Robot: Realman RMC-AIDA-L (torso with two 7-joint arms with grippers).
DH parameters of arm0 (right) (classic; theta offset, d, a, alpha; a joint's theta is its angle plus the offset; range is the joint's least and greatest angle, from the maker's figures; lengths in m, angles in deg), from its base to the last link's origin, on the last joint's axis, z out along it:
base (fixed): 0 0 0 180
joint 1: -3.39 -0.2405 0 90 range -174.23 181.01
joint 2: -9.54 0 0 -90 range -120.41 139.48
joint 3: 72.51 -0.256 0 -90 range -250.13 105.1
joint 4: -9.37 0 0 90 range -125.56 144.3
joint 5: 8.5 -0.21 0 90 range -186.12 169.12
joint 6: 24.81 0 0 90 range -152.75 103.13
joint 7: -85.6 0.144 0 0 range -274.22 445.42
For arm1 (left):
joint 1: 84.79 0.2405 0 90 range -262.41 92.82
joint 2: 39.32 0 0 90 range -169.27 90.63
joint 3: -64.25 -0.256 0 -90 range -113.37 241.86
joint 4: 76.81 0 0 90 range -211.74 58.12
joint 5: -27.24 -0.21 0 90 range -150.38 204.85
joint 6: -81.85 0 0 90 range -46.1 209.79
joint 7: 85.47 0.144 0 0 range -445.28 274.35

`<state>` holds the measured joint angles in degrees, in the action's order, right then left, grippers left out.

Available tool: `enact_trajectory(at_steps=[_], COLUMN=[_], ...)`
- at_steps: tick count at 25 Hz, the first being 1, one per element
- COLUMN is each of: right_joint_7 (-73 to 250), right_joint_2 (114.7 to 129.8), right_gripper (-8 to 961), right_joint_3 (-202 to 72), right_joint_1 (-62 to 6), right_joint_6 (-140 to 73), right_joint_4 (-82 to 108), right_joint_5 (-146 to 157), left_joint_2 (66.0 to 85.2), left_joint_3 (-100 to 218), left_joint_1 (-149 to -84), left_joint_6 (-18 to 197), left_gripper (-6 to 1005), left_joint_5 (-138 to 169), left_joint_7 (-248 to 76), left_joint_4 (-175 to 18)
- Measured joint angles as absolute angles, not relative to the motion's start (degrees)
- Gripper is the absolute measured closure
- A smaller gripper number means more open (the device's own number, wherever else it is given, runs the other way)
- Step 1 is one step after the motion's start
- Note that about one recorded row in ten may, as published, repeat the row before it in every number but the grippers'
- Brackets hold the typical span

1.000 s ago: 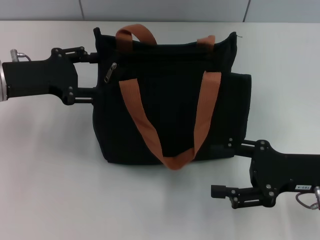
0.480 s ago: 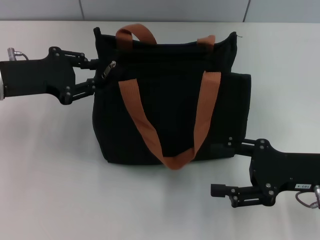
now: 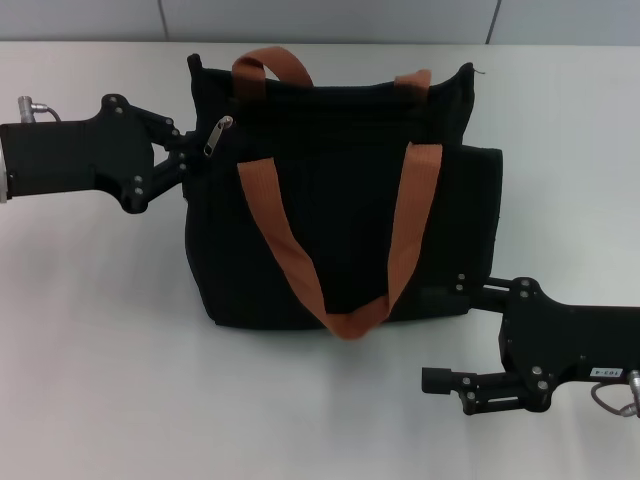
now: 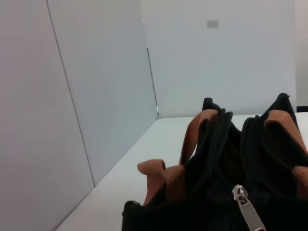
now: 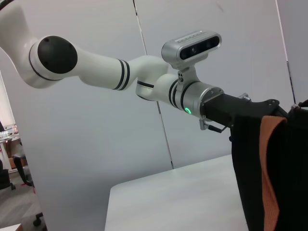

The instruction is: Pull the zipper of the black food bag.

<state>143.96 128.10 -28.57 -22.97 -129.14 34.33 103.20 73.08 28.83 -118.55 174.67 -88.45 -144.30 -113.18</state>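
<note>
The black food bag (image 3: 340, 220) lies on the white table with its orange-brown strap handles (image 3: 405, 230) draped over it. The silver zipper (image 3: 218, 137) pull sits near the bag's upper left corner. My left gripper (image 3: 196, 155) reaches in from the left, its fingers drawn together at the pull's lower end. In the left wrist view the zipper (image 4: 248, 211) pull shows close up on the bag (image 4: 216, 183). My right gripper (image 3: 440, 338) rests open at the bag's lower right corner, its upper finger against the bag.
The white table (image 3: 120, 330) spreads in front of and to the left of the bag. Grey wall panels (image 3: 320, 20) run behind it. In the right wrist view the left arm (image 5: 144, 77) reaches to the bag's edge (image 5: 288, 168).
The left gripper's fingers, spread wide beside the bag a second ago, have closed together at the zipper pull. The pull has tilted slightly. The right arm has not moved.
</note>
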Motion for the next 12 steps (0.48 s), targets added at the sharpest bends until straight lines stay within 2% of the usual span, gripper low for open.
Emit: enact_trajectory(at_steps=[12], right_joint_7=[145.02], right_joint_2=[128.27], right_gripper=[124], right_joint_3=[-29.66], right_joint_1=[-24.10], right_joint_6=[-131.09], right_joint_4=[34.23], right_joint_5=[103.21], left_joint_2=[73.04], left_joint_3=[29.76], left_joint_1=[-117.80], left_joint_6=[177.53], left_gripper=[929], left_joint_5=[-85.62], left_joint_7=[-142.84], left_joint_4=[-113.22])
